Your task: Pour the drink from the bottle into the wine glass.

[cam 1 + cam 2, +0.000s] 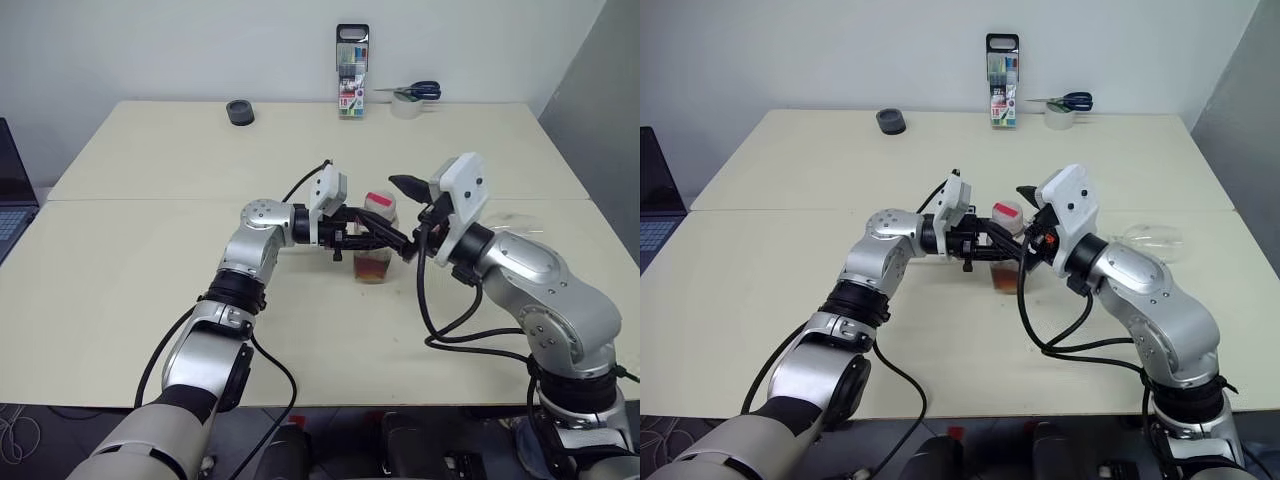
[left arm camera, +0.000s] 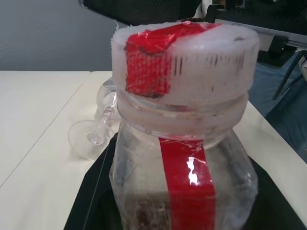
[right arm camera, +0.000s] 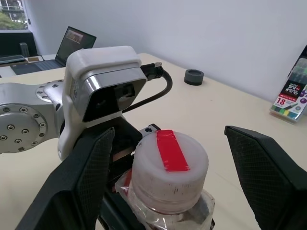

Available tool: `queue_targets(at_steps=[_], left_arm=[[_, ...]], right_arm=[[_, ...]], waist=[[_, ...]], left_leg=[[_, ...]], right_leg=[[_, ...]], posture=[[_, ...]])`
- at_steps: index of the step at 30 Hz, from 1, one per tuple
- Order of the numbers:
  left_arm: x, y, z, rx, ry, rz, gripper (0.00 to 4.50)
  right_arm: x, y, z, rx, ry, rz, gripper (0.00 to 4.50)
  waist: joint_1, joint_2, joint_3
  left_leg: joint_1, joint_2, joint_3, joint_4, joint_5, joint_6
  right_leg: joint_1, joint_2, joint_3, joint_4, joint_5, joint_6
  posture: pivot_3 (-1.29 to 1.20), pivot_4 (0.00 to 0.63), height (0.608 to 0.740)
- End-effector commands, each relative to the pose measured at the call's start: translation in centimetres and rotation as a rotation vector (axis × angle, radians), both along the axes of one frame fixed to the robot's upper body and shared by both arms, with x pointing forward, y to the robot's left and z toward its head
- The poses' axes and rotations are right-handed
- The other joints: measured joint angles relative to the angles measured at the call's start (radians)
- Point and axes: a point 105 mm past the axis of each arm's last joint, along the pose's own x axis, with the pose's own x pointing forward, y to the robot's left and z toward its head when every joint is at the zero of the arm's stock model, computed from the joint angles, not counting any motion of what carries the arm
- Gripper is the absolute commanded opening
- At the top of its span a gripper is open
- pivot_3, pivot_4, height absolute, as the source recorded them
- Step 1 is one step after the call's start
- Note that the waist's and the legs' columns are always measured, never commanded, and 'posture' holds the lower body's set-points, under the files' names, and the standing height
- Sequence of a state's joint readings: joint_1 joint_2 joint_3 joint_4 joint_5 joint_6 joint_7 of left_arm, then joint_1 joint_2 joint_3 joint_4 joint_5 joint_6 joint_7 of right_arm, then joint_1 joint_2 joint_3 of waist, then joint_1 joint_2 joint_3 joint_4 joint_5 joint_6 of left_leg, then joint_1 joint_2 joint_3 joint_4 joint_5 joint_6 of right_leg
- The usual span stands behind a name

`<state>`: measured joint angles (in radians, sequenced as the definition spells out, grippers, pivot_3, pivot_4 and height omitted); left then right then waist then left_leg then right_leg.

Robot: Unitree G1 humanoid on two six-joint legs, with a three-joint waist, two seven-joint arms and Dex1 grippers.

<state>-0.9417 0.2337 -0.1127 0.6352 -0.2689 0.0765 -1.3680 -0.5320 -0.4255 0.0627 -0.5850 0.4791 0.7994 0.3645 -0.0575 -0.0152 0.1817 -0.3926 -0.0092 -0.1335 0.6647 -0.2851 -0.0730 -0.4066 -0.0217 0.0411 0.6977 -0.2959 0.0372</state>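
The bottle (image 1: 376, 240) is held upright near the middle of the table (image 1: 150, 250), clamped at its body by the left gripper (image 1: 385, 240); drink (image 1: 372, 266) is seen low inside. In the right wrist view, the right gripper (image 3: 180, 167) is spread wide either side of the cap (image 3: 169, 163). The wine glass (image 1: 1150, 240) is shown lying toward the table's right edge.

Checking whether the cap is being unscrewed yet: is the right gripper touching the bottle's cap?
Apart. In the right wrist view the right gripper stands open, its two fingers flanking the cap with clear gaps on both sides.
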Motion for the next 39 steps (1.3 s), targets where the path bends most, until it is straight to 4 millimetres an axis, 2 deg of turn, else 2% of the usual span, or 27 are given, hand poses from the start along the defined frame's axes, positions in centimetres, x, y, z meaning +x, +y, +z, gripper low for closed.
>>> queue_targets(at_steps=[1,15,39], left_arm=[[-0.3,-0.2,1.5,-0.022,-0.055,-0.026,1.80],[-0.3,-0.2,1.3,-0.011,-0.060,-0.027,1.80],[-0.3,-0.1,1.1,-0.007,-0.065,-0.025,1.80]], right_arm=[[0.0,-0.1,1.3,0.007,-0.072,-0.016,3.91],[-0.1,-1.7,1.1,0.018,-0.045,-0.055,3.91],[-1.0,-2.1,0.9,0.002,-0.014,-0.024,3.91]], waist=[[0.000,0.000,0.000],[0.000,0.000,0.000],[0.000,0.000,0.000]], left_leg=[[0.000,0.000,0.000,0.000,0.000,0.000],[0.000,0.000,0.000,0.000,0.000,0.000],[0.000,0.000,0.000,0.000,-0.002,0.003]], right_leg=[[0.000,0.000,0.000,0.000,0.000,0.000],[0.000,0.000,0.000,0.000,0.000,0.000],[0.000,0.000,0.000,0.000,0.000,0.000]], posture=[[0.00,0.150,0.740],[0.00,0.150,0.740],[0.00,0.150,0.740]])
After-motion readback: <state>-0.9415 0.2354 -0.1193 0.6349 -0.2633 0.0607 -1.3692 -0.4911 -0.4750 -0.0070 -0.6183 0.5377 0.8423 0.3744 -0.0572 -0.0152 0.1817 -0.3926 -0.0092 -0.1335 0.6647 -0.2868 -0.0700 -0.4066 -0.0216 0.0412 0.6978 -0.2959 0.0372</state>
